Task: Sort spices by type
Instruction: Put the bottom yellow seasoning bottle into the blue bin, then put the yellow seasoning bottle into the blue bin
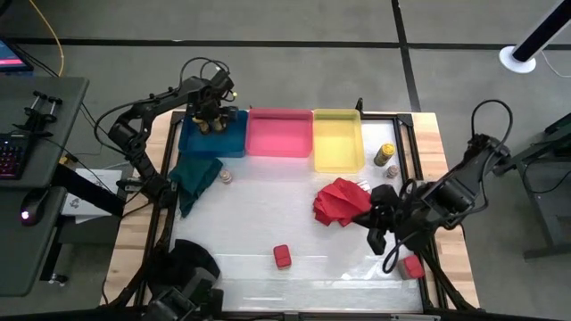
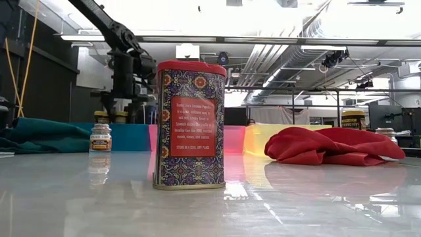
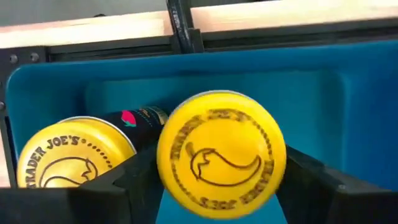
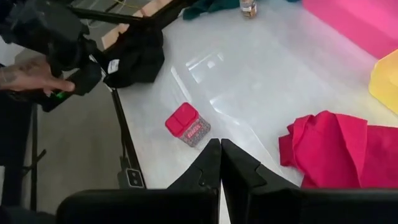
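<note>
High view: left gripper (image 1: 212, 114) over the blue bin (image 1: 234, 141) at the table's far edge; right gripper (image 1: 382, 242) near the right edge, open tabletop mid-table around one red tin (image 1: 282, 257).

Low view: that tin stands upright, small pale jar (image 2: 100, 138) behind.

Left wrist view: jaws open around a yellow-lidded jar (image 3: 221, 154); another lies beside.

Right wrist view: jaws closed, empty.

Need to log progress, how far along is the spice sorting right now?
Done: two yellow-lidded jars are in the blue bin. In hand: the left gripper is letting go of the second jar. Left: two red tins, two pale jars, another jar. Right gripper idle.
</note>
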Controlling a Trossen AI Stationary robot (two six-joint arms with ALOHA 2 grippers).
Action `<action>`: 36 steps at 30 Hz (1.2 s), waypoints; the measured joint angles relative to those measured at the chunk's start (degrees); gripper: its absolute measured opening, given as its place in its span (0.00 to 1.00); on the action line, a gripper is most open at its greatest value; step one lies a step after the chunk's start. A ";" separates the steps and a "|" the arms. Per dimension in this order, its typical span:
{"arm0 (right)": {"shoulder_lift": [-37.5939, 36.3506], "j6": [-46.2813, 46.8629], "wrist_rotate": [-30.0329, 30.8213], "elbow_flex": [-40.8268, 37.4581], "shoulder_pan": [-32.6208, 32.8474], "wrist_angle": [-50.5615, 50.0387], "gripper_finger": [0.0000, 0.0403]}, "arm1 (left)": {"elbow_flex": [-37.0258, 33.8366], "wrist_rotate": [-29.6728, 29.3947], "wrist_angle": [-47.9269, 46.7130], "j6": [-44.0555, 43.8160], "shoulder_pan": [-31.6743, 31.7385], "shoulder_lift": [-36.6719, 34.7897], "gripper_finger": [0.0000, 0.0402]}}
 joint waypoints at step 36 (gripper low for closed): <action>1.47 14.16 7.91 -2.12 -24.26 -28.56 0.00 | 11.26 11.50 12.85 7.87 -24.69 -14.94 0.59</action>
